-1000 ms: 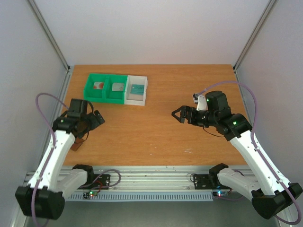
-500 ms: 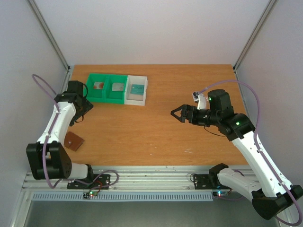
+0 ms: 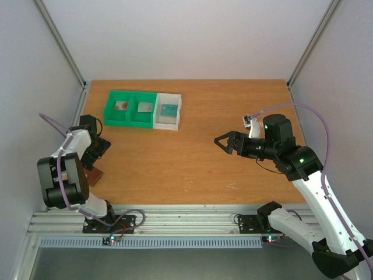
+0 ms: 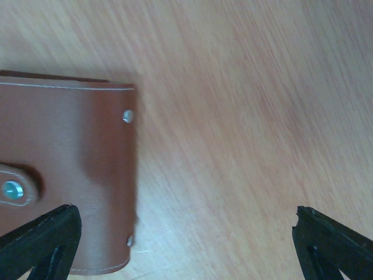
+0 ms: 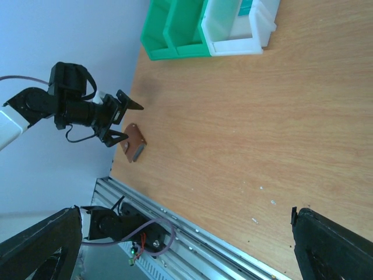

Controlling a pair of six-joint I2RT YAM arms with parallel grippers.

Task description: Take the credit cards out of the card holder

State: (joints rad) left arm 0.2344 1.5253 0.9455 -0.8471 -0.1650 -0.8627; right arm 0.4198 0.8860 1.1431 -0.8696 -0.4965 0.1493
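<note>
The card holder (image 3: 94, 174) is a brown wallet lying shut on the table near the left edge. In the left wrist view it (image 4: 64, 175) fills the left side, with its snap tab on top. My left gripper (image 3: 99, 147) hovers just behind it, open and empty, and its fingers (image 4: 41, 239) straddle the wallet's right edge and bare wood. The credit cards lie in the bins: a white card with a red mark (image 3: 121, 105), a greyish card (image 3: 144, 107) and a teal card (image 3: 169, 109). My right gripper (image 3: 224, 142) is open and empty above the middle right of the table.
The green bin (image 3: 116, 119) with two compartments and the white bin (image 3: 166, 124) stand side by side at the back left; both show in the right wrist view (image 5: 175, 41). The left arm is folded close to the table's left edge. The metal rail (image 3: 175, 219) runs along the near edge.
My left arm swung away to the back left, uncovering the wallet, then folded back down beside it. The right gripper rose slightly.
</note>
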